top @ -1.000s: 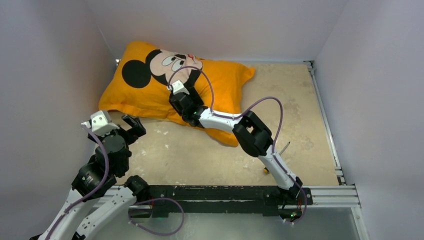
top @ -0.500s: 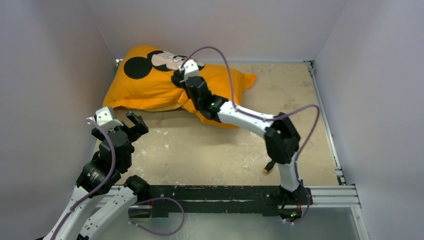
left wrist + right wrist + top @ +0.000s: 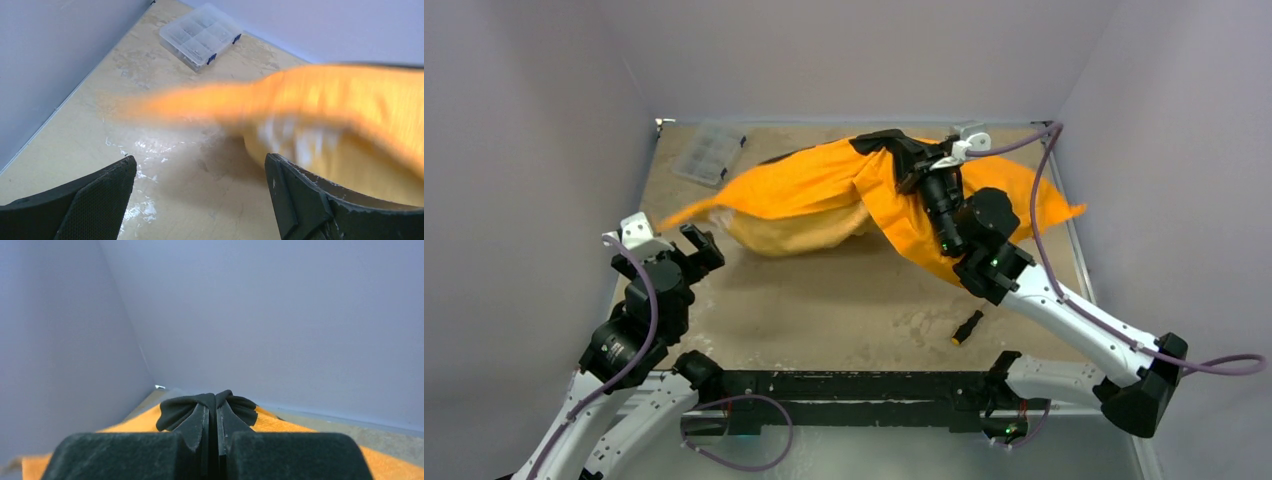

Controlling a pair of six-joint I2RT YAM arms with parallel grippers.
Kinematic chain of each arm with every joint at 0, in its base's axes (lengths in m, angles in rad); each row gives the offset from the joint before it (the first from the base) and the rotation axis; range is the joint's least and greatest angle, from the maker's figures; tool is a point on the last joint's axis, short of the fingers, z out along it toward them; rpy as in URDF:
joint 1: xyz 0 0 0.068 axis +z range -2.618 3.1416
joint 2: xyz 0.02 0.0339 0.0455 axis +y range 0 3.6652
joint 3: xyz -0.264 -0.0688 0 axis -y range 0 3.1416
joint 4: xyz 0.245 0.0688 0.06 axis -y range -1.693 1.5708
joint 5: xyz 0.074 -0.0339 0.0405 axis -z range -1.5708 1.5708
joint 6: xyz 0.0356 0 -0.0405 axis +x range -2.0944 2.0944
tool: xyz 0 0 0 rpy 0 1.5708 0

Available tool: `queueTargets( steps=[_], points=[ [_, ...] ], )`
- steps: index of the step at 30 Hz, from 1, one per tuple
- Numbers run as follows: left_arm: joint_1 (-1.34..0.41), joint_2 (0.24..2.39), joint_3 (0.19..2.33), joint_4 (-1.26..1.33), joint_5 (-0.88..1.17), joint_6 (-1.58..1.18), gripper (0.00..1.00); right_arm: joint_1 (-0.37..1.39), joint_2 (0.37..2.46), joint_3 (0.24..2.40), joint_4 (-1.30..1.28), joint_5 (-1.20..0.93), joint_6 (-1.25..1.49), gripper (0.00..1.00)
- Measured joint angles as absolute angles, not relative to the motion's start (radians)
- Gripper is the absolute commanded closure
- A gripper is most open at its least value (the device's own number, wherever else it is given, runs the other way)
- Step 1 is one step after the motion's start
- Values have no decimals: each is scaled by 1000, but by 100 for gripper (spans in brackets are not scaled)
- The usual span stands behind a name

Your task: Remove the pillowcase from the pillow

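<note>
My right tool (image 3: 916, 163) is pressed together on a black part of the pillowcase (image 3: 824, 182), and in the right wrist view the two fingers (image 3: 200, 422) pinch a bunch of black cloth between them. The orange-yellow cover stretches from this grip, near the far right of the surface (image 3: 824, 305), toward the left, and its left end looks blurred. A plump bulge hangs in its lower left part. In the left wrist view a pale blurred patch shows under the orange cloth, but I cannot tell if it is the pillow. My left tool (image 3: 692, 246) is spread wide, near the left end of the cover and not touching it. A clear plastic box (image 3: 709, 153) lies at the far left corner, and a small dark stick (image 3: 967, 327) lies near the right arm
</note>
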State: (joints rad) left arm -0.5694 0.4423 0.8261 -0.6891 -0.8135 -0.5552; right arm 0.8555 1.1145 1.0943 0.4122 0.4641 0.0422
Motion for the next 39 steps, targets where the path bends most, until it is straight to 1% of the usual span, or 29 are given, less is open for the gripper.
queueTargets(
  steps=[4, 7, 8, 9, 10, 12, 15, 16, 19, 21, 24, 27, 32, 35, 39],
  points=[
    [-567, 442, 826, -689, -810, -555, 1, 841, 1101, 1070, 410, 381, 74, 100],
    [-567, 442, 826, -688, -805, -555, 1, 835, 1115, 1060, 411, 359, 80, 100],
    [-565, 442, 826, -689, -802, -555, 1, 828, 1120, 1057, 411, 353, 82, 93],
    [-564, 442, 826, -688, -799, -555, 1, 812, 1126, 1052, 411, 345, 88, 82],
    [-564, 442, 825, -688, -796, -555, 1, 791, 1134, 1046, 413, 339, 95, 76],
    [-563, 443, 823, -686, -787, -553, 1, 726, 1152, 1024, 422, 331, 118, 68],
    [-563, 453, 819, -673, -762, -537, 1, 620, 1187, 984, 438, 332, 155, 61],
    [-563, 462, 819, -669, -750, -533, 1, 586, 1201, 965, 439, 333, 170, 55],
    [-563, 506, 819, -657, -712, -522, 1, 527, 1253, 934, 420, 369, 223, 27],
    [-563, 553, 819, -649, -672, -516, 1, 517, 1279, 934, 405, 389, 265, 13],
    [-563, 646, 819, -637, -605, -521, 1, 517, 1268, 934, 349, 409, 344, 2],
    [-563, 762, 829, -622, -543, -539, 1, 519, 1201, 927, 296, 400, 419, 1],
    [-563, 970, 881, -590, -500, -587, 1, 519, 1007, 869, 247, 314, 535, 1],
    [-563, 1038, 881, -561, -503, -633, 1, 519, 939, 817, 200, 241, 606, 1],
    [-563, 1082, 843, -473, -517, -701, 1, 524, 912, 711, 114, 160, 704, 1]
  ],
)
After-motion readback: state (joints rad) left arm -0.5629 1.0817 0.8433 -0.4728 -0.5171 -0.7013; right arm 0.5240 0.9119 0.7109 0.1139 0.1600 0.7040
